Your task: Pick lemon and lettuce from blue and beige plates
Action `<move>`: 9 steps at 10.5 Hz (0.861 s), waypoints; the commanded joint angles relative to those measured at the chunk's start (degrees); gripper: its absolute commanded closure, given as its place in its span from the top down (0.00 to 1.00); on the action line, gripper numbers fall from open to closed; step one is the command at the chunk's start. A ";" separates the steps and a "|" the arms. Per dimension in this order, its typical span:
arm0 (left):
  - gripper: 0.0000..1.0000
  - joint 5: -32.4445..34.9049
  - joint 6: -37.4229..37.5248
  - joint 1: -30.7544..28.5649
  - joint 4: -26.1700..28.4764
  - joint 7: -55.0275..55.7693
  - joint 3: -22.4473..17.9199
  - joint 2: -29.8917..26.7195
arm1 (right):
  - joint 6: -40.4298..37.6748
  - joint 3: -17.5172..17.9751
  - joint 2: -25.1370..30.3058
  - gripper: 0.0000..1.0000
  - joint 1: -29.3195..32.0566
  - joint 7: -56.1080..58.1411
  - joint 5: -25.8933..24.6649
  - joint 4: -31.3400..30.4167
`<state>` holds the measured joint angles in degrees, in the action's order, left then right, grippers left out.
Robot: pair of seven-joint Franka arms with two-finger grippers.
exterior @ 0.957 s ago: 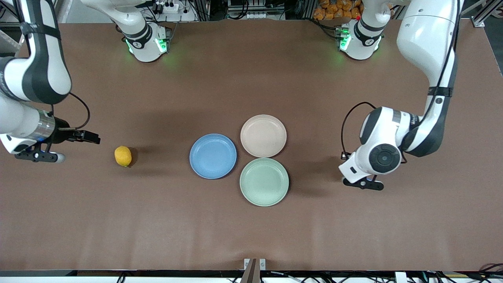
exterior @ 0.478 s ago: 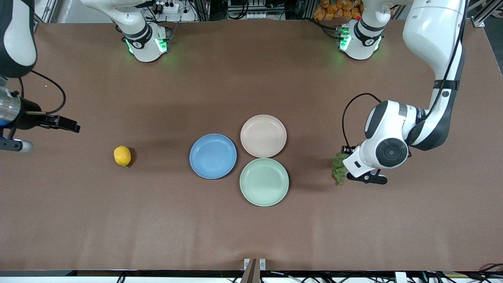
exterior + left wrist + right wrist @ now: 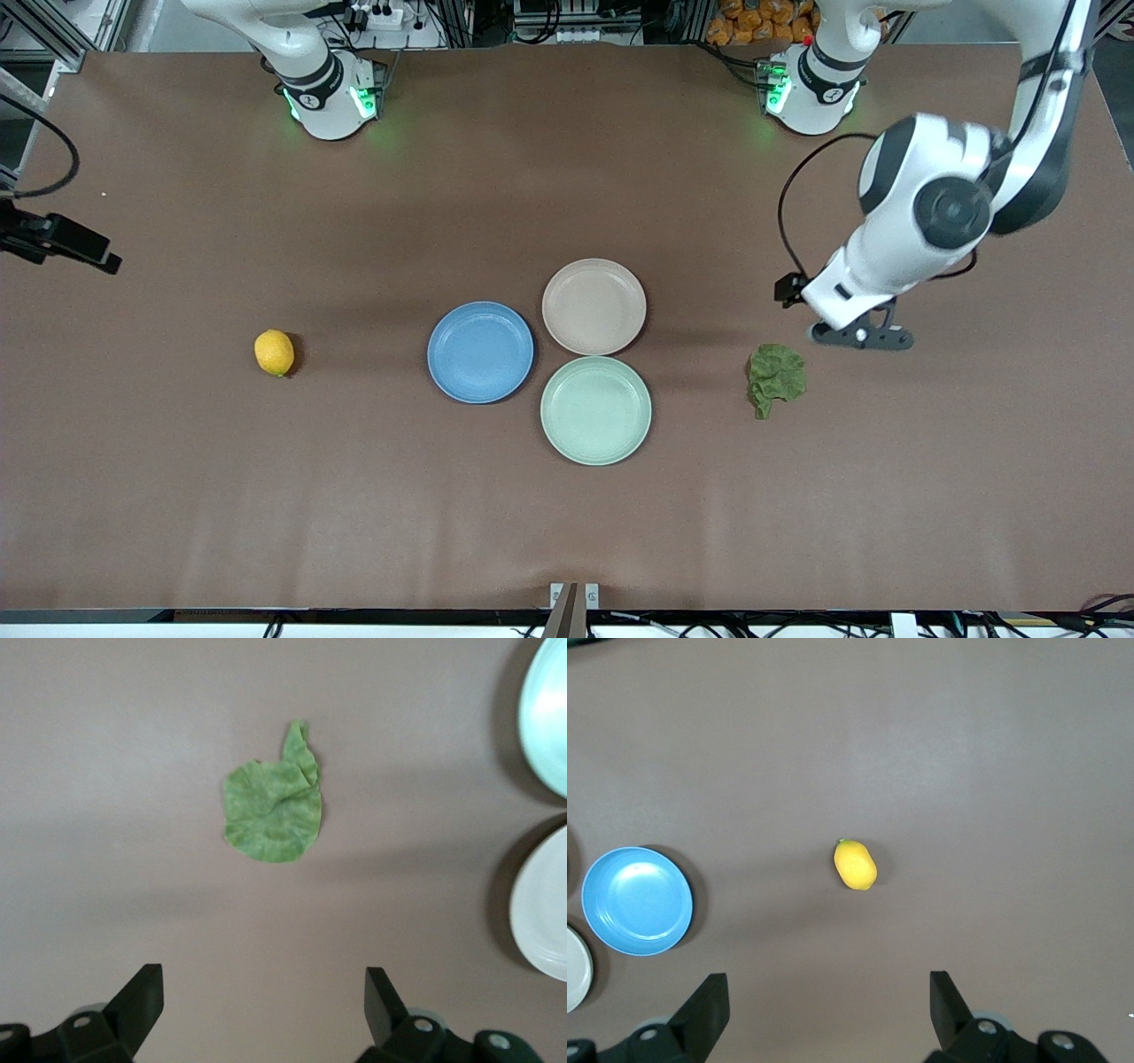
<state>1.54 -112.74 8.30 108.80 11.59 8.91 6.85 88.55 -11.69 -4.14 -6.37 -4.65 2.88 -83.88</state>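
Note:
The yellow lemon (image 3: pixel 274 353) lies on the brown table toward the right arm's end, apart from the blue plate (image 3: pixel 480 352). The green lettuce leaf (image 3: pixel 776 377) lies on the table toward the left arm's end, beside the green plate (image 3: pixel 595 410). The beige plate (image 3: pixel 594 307) and the blue plate are both bare. My left gripper (image 3: pixel 861 337) is open and empty, up in the air beside the lettuce (image 3: pixel 273 806). My right gripper (image 3: pixel 828 992) is open and empty, high above the table with the lemon (image 3: pixel 855 865) below it. It is almost out of the front view.
The three plates sit in a close cluster at mid-table. The blue plate (image 3: pixel 638 900) shows in the right wrist view, and the green plate (image 3: pixel 549 709) and beige plate (image 3: pixel 545 912) show in the left wrist view. The arm bases (image 3: pixel 332 97) stand along the table's edge farthest from the front camera.
My left gripper has lifted off and drawn back toward its base, uncovering the lettuce on the table. My right gripper has risen straight up.

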 commanded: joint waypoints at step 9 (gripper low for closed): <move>1.00 -1.80 19.47 0.23 -17.37 -1.64 -0.12 -6.59 | -2.76 0.44 -0.07 1.00 -2.24 -0.18 -0.76 2.06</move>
<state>0.06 -96.59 8.46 95.92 12.03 8.79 -1.86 87.11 -11.55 -4.03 -7.99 -4.64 2.89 -82.01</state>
